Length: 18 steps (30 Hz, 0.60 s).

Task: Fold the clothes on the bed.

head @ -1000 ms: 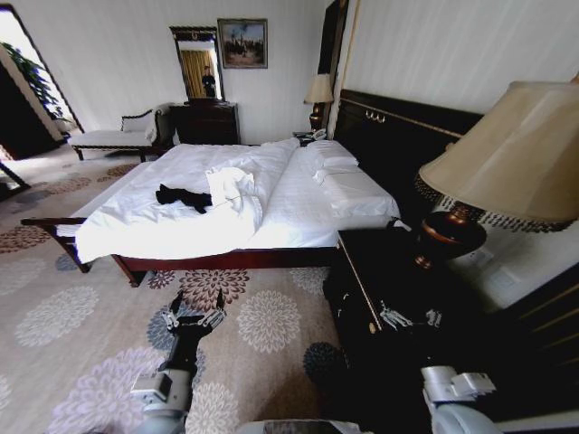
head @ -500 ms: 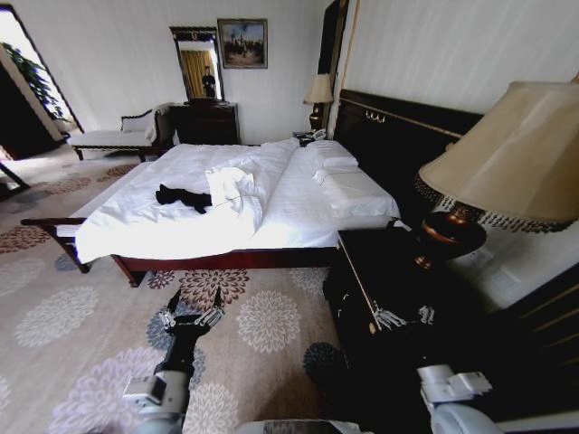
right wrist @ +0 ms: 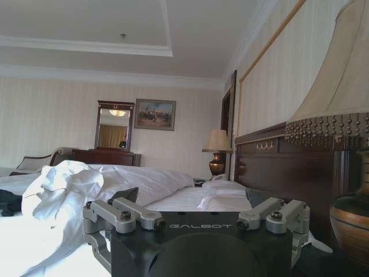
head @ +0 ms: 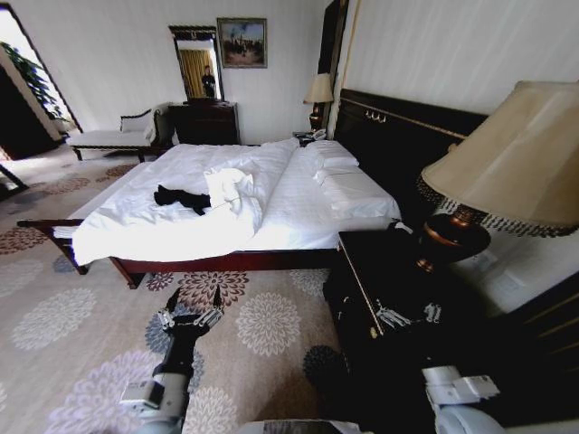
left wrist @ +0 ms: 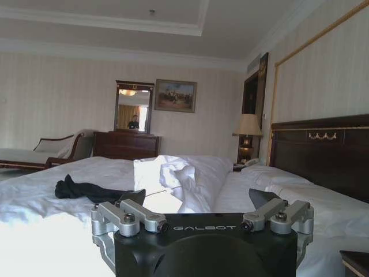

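Bedroom seen from your robot's head camera, with the bed [head: 298,212] as the landmark: a wide bed in white sheets, dark wood frame, tall dark headboard along its right side. Your target, the black T-shirt [head: 181,197], lies crumpled on top of the sheets on the half of the bed away from the headboard, just beside a bunched-up fold of white bedding [head: 231,188]. From the left wrist camera the T-shirt [left wrist: 86,189] shows as a low dark heap on the white sheet (no lettering can be made out).

Your left gripper [head: 191,317] hangs over the flowered carpet [head: 81,334], short of the bed's near edge and well apart from the T-shirt. Its fingers stand apart, with nothing between them; the left wrist camera shows both dark fingertips [left wrist: 131,197] spread wide.

Your right gripper [head: 408,316] sits over the dark nightstand [head: 380,271] that stands at the headboard end of the bed, under a big table lamp [head: 502,172]. Its fingers also stand apart and hold nothing, as the right wrist camera shows.

Beyond the bed's far side stand a dark dresser [head: 205,122] with a mirror [head: 196,68], a framed picture [head: 242,42] and a white-cushioned bench [head: 113,137].
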### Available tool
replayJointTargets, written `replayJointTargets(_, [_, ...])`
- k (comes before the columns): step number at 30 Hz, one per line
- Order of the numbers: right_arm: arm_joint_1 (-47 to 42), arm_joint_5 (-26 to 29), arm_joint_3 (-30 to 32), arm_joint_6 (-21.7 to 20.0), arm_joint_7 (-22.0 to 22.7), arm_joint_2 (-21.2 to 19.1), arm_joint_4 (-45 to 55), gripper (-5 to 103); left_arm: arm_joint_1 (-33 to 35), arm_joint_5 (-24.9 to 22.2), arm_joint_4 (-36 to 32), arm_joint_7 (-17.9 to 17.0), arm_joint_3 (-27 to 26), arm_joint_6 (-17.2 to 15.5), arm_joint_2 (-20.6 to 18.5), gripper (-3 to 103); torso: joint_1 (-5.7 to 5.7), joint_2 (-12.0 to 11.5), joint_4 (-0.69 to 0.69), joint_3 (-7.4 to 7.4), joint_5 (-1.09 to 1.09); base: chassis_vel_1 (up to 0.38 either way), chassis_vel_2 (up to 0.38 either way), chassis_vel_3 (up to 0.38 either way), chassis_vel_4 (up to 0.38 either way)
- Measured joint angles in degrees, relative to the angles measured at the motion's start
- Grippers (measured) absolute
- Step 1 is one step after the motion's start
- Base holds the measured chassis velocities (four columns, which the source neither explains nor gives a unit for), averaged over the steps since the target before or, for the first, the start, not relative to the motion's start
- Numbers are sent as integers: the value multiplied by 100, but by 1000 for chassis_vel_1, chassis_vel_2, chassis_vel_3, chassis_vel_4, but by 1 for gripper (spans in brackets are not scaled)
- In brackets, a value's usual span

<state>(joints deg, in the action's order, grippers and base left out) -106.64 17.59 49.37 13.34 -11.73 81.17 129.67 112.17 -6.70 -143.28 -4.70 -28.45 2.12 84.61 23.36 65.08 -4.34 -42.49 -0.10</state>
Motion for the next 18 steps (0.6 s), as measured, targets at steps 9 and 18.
replayJointTargets(9, [-40, -8, 21, 34, -4, 44, 27, 100, -49, -163, 1, 183, -260, 34, -37, 100, 0, 0, 0, 0, 0, -64, 58, 60, -60])
replayJointTargets(18, [-72, -25, 35, 48, -8, 81, 36, 100, -136, -377, 1, 198, -650, -23, -81, 100, 0, 0, 0, 0, 0, -92, 87, 78, -86])
